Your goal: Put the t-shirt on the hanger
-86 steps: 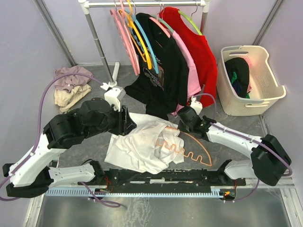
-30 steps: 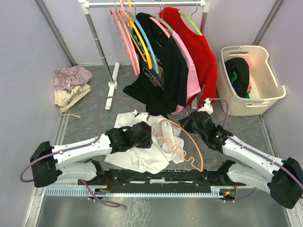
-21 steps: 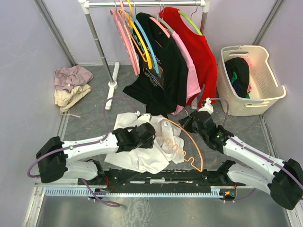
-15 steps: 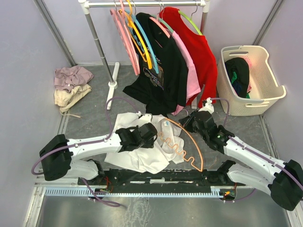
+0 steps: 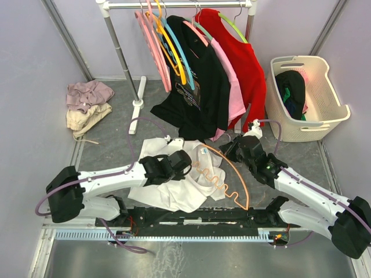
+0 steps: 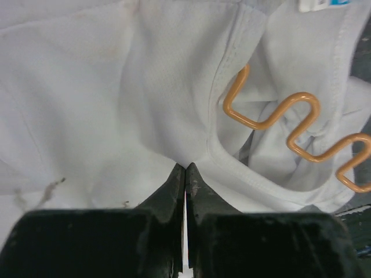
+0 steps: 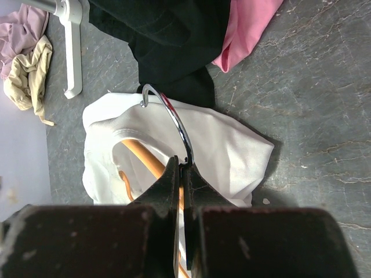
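Observation:
The white t-shirt point(image 5: 168, 188) lies crumpled on the grey floor between the arms. In the left wrist view its neck collar point(image 6: 232, 168) and blue label point(image 6: 324, 4) show. The orange hanger point(image 5: 232, 171) lies partly inside the neck opening, and its wavy bar point(image 6: 293, 124) shows through it. My left gripper point(image 5: 182, 163) is shut on a fold of shirt fabric point(image 6: 145, 87) just beside the collar. My right gripper point(image 5: 233, 152) is shut on the base of the hanger's metal hook point(image 7: 174, 119), with the orange arch point(image 7: 142, 153) running under the shirt point(image 7: 232, 145).
A clothes rack point(image 5: 122, 58) stands at the back with black point(image 5: 200, 87), pink and red shirts and coloured hangers. Its white foot point(image 7: 72, 52) lies left of the shirt. A beige laundry basket point(image 5: 333, 98) is at right. A pile of clothes point(image 5: 84, 104) lies at left.
My left gripper has come down onto the shirt by the neck opening beside the wavy bar. My right gripper and the hanger have stayed nearly still over the last second.

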Robot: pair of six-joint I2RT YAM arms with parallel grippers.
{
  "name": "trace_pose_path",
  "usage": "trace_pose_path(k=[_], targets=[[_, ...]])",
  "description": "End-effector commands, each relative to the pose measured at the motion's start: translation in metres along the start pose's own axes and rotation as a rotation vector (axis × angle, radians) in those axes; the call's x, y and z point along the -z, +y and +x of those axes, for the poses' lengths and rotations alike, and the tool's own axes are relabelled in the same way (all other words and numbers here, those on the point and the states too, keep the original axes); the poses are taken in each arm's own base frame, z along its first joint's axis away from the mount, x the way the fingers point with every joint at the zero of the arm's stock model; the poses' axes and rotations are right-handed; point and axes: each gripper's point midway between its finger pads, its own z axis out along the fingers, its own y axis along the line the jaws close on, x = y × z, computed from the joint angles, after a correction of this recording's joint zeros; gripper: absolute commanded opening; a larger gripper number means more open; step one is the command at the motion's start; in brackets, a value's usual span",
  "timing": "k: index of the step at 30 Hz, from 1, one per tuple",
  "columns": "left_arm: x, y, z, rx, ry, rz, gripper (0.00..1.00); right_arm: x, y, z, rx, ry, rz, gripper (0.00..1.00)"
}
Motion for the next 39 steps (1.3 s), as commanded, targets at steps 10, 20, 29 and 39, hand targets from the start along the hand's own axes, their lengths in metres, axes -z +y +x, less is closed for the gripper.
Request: trace_pose_path(k=[10,20,29,39], targets=[[0.090,-0.022,-0.080,0.090,-0.179,0.144,0.03,0.004,0.029,-0.019,0.027,-0.052,-0.108,0.01],[0.111,-0.054,-0.109,0.038,-0.194,0.228,0.03,-0.004,0.056,-0.006,0.050,0.024,-0.224,0.01],[0.122,-0.079,-0.114,0.018,-0.186,0.293,0.03,-0.011,0.083,-0.006,0.023,0.041,-0.313,0.01],[0.128,-0.104,-0.117,-0.017,-0.174,0.340,0.03,-0.013,0.124,-0.007,-0.081,0.053,-0.475,0.01]])
